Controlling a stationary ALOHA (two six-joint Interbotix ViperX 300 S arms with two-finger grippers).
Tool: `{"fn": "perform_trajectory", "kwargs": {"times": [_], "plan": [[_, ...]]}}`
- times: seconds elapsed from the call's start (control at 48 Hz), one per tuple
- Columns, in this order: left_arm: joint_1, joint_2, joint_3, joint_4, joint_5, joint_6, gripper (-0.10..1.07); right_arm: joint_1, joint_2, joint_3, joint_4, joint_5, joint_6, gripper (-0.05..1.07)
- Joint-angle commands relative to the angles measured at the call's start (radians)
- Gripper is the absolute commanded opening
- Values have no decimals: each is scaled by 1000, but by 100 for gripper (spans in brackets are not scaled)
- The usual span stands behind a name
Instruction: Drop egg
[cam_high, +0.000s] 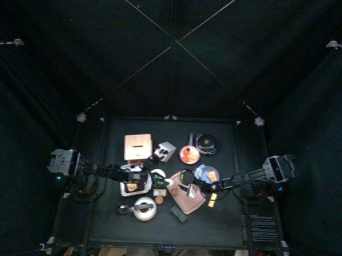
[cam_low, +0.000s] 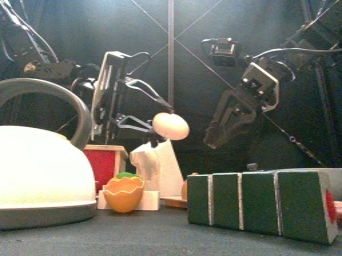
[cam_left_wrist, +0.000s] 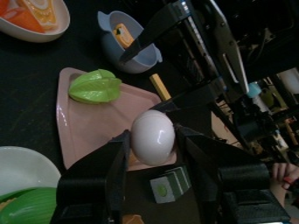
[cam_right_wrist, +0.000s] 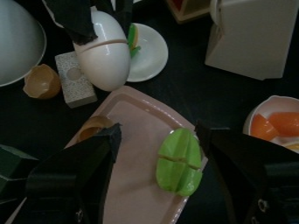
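Observation:
The egg is white and smooth, with a faint seam round it. It is level with the tips of my left gripper, whose jaws hold it from both sides. The front view shows the egg well above the table. Under it lies a pink plate. My right gripper hangs open and empty over the same pink plate, beside the egg.
A green fruit lies on the pink plate. Around it are a blue bowl, an orange-filled bowl, a white kettle, an orange cup and green blocks at the front edge.

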Motion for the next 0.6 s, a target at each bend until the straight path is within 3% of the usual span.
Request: {"fn": "perform_trajectory", "kwargs": {"times": [0.0,0.333,0.583], "plan": [[0,3,-29,0,-9,3,50,3,-54,3,14,11,0,98],[-6,91,-130,12,-8,5,50,41,-166,92,120,91,3,98],[-8,176,-227,31,14,8,50,63,-173,120,158,100,2,98]]}}
